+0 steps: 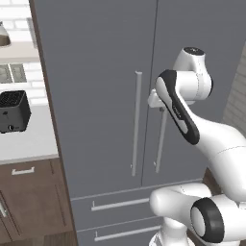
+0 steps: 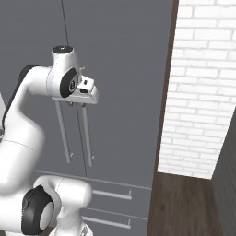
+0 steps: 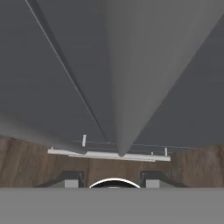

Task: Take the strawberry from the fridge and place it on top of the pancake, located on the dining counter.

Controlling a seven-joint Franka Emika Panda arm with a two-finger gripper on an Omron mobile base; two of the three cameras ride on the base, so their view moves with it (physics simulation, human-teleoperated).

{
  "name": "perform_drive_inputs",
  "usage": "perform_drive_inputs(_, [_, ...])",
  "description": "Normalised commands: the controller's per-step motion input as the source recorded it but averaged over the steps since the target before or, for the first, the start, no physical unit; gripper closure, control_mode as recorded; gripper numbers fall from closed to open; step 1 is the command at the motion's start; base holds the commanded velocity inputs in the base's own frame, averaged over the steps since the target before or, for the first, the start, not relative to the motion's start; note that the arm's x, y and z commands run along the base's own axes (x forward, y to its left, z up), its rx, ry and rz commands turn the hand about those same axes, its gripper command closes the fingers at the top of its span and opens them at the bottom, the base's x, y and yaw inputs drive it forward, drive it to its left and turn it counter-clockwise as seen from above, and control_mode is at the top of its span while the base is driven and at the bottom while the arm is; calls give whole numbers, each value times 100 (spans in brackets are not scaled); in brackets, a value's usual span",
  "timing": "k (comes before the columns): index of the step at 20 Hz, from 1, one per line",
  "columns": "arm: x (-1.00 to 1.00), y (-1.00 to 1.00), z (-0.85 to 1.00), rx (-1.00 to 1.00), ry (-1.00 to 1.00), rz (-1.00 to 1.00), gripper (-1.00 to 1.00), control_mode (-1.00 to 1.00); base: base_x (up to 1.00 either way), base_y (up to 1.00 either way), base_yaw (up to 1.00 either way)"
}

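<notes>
The tall grey fridge (image 1: 96, 72) (image 2: 124, 69) (image 3: 43, 87) stands right in front of me with both doors shut. My gripper (image 1: 154, 100) (image 2: 90, 94) (image 3: 113, 177) is at the top of the right door's long bar handle (image 1: 161, 144) (image 2: 87, 138) (image 3: 131, 65), pointing down along it. In the hand view the bar runs away on the fridge side of my two fingertips, which stand apart. The strawberry, the pancake and the dining counter are out of view.
The left door's handle (image 1: 137, 125) (image 2: 62, 133) hangs close beside the right one. Two drawers (image 1: 120, 204) sit below the doors. A black toaster (image 1: 13, 111) stands on a white counter (image 1: 29, 139) to the left. A white brick wall (image 2: 203, 92) rises to the right.
</notes>
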Motion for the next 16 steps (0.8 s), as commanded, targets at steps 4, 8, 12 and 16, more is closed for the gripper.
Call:
perform_drive_inputs(4, [0,3,0,0,0,0,-100,100,-9,10,0])
perform_drive_inputs(8, [0,0,0,0,0,0,-100,100,-34,22,0])
perform_drive_inputs(12, [0,0,0,0,0,0,-100,100,-28,13,0])
perform_drive_inputs(16, [0,0,0,0,0,0,-100,100,-24,31,0])
